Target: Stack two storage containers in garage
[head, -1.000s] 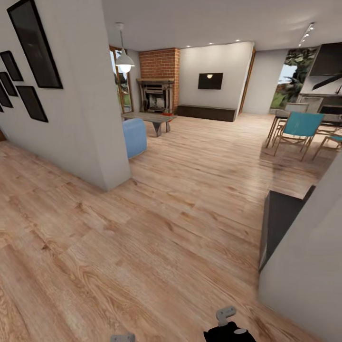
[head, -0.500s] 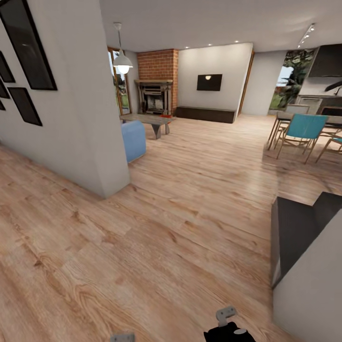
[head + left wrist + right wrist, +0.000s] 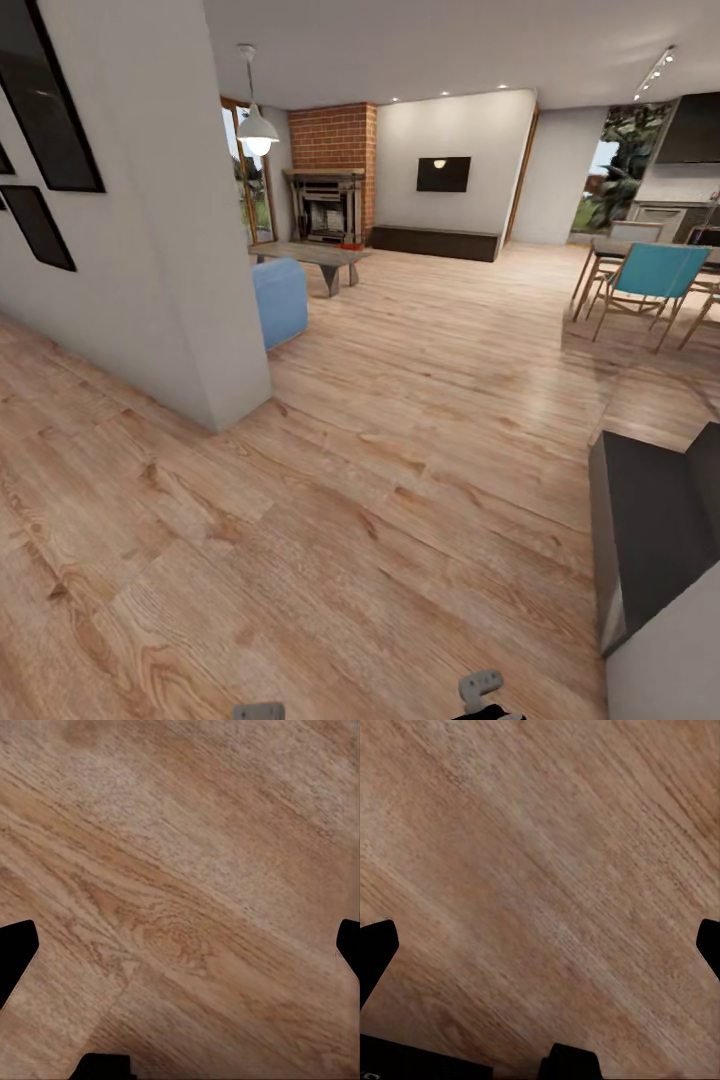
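Note:
Far ahead in the living room, a low grey table (image 3: 318, 253) carries a small red-orange patch (image 3: 348, 245), too small to tell whether it is a storage container. The garage is out of view. My left gripper (image 3: 180, 952) is open, its dark fingertips (image 3: 15, 956) wide apart over bare wood planks. My right gripper (image 3: 540, 952) is open too, with only planks between its fingertips (image 3: 375, 949). In the head view, grey parts of both arms (image 3: 480, 688) peek in at the bottom edge.
A white wall corner (image 3: 215, 330) with black frames juts in at the left, a blue seat (image 3: 280, 300) behind it. A dark cabinet (image 3: 650, 530) and a white wall stand close at the right. Dining chairs (image 3: 650, 285) sit far right. Wood flooring (image 3: 400, 420) runs ahead.
The whole view has shifted as the robot rolls forward: the left wall corner and the dark cabinet at the right have slid outward and nearer. The grippers stay open.

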Available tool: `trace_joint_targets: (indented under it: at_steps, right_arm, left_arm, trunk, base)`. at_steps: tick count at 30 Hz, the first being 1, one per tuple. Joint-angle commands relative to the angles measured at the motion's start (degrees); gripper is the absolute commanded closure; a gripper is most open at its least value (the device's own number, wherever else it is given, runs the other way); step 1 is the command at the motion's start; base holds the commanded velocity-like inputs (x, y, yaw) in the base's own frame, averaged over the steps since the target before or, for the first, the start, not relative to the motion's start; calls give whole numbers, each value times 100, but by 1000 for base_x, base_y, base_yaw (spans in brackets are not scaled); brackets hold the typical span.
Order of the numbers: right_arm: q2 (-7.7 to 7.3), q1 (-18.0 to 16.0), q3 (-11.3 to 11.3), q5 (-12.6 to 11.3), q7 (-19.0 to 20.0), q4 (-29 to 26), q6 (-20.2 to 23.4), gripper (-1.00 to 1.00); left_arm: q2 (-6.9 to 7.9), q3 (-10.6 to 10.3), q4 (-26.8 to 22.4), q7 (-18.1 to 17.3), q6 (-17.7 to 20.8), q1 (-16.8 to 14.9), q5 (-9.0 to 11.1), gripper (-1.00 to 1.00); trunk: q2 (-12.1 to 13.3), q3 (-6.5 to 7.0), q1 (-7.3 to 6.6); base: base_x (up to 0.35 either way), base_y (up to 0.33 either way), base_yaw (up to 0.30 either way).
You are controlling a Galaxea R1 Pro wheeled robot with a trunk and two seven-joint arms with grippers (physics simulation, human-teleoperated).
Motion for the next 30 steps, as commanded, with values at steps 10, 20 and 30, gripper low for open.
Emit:
trace_joint_targets:
  at_steps: [10, 20, 30]
  right_arm:
    - [-23, -1, -5, 19, 11, 582, 27, -100]
    - [-46, 60, -13, 2, 11, 1292, -329, -100]
    - [-54, 327, -17, -4, 12, 1337, -343, -100]
  left_arm:
    - [-2, -5, 235, 19, -36, -5, 35, -100]
    - [-10, -5, 274, 19, -118, -7, 22, -100]
    - [-10, -5, 275, 19, -120, -7, 22, -100]
  trunk:
    - [-2, -5, 3]
    - [-2, -5, 3]
    - [-2, -5, 3]
  base:
    - [344, 1, 0]
    - [345, 0, 0]
    - [345, 0, 0]
